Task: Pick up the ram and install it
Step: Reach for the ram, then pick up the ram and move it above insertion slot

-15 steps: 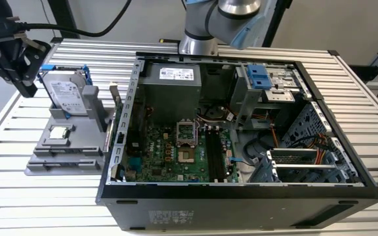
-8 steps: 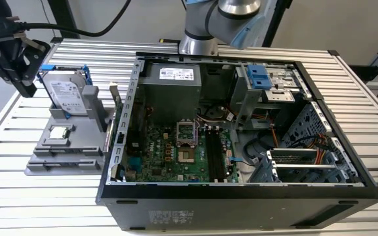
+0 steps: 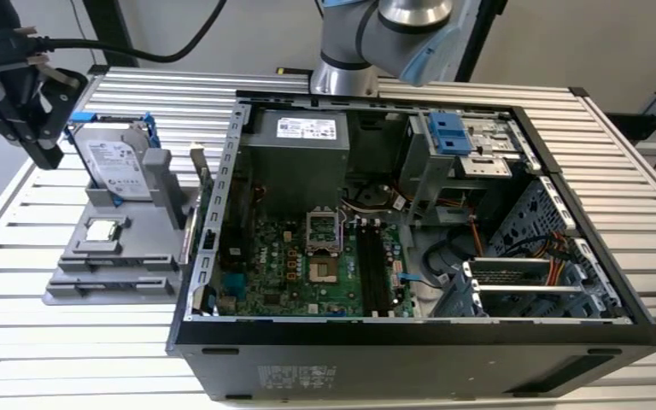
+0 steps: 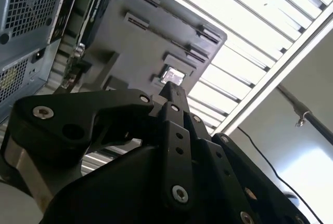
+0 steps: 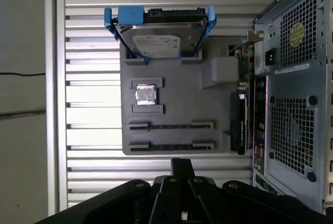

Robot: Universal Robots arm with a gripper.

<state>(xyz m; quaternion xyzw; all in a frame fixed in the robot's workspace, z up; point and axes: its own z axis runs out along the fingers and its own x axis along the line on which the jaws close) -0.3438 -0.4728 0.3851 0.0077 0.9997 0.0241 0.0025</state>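
Two ram sticks (image 5: 171, 126) stand on edge in the slots of a grey holder (image 5: 182, 94); they are thin, dark and long. The second one (image 5: 171, 146) is the nearer to my gripper (image 5: 182, 166). In both wrist views the gripper's black fingertips (image 4: 174, 90) meet in one narrow tip with nothing between them. In the exterior view the gripper (image 3: 45, 155) hangs above the table at the holder's (image 3: 123, 256) far left corner, apart from it. The motherboard's black slots (image 3: 374, 265) lie inside the open computer case (image 3: 419, 329).
On the holder a silver hard drive (image 3: 117, 166) in a blue frame stands upright, and a small square processor chip (image 3: 102, 229) lies flat. The case's rear panel (image 5: 291, 89) rises right beside the holder. Cables and a drive cage (image 3: 471, 141) crowd the case's right side.
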